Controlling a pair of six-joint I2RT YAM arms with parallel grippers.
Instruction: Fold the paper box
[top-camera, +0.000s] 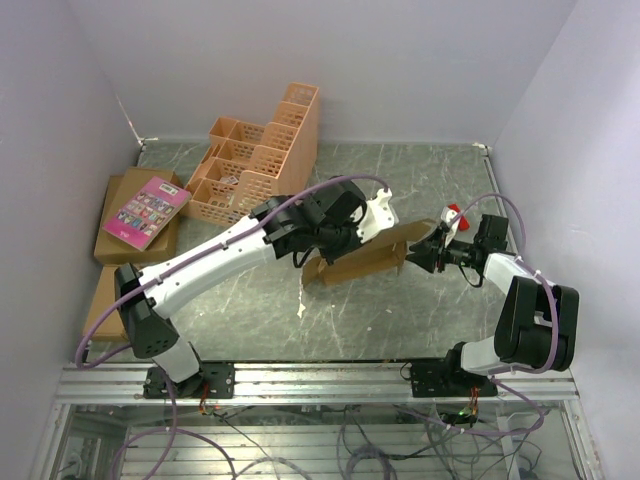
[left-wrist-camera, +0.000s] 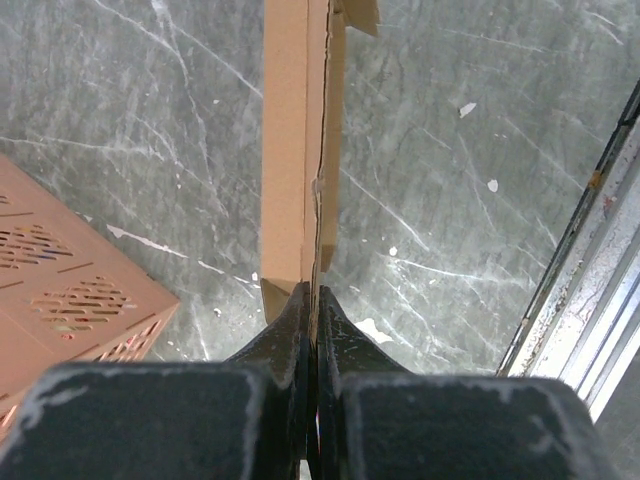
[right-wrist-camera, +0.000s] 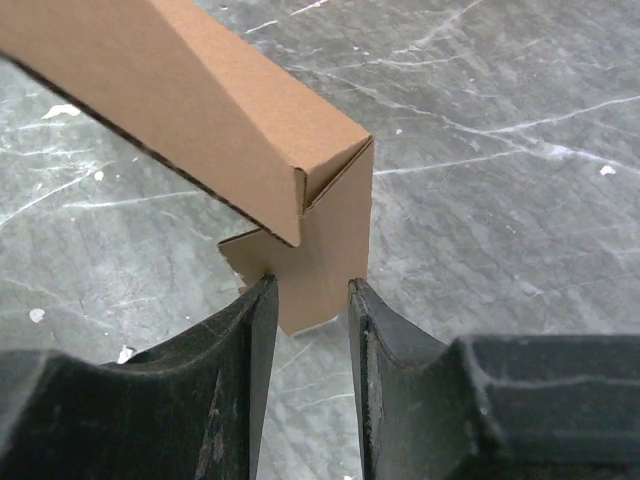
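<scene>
- Top external view, paper box: thin brown cardboard piece near the middle of the counter, a little toward the right edge. Its long axis runs left to right, and the right end is angled toward the far edge.
- Left hand: pinched together on the box's left end. In the left wrist view the folded wall runs straight away from the fingers, edge-on.
- Right hand: spread apart at the box's right end. The small end flap hangs in the gap between the fingers; whether either one touches the cardboard cannot be told.
- Governing relation: each hand has one end of the long axis, and the box is spanned between them. The loose flap lies directly ahead of the right hand, so that arm looks better placed to tuck it while the left hand steadies the other end.
- Orange lattice crate: far-left corner, well apart from the box.
- Pink book: on closed cartons at the left edge.
</scene>
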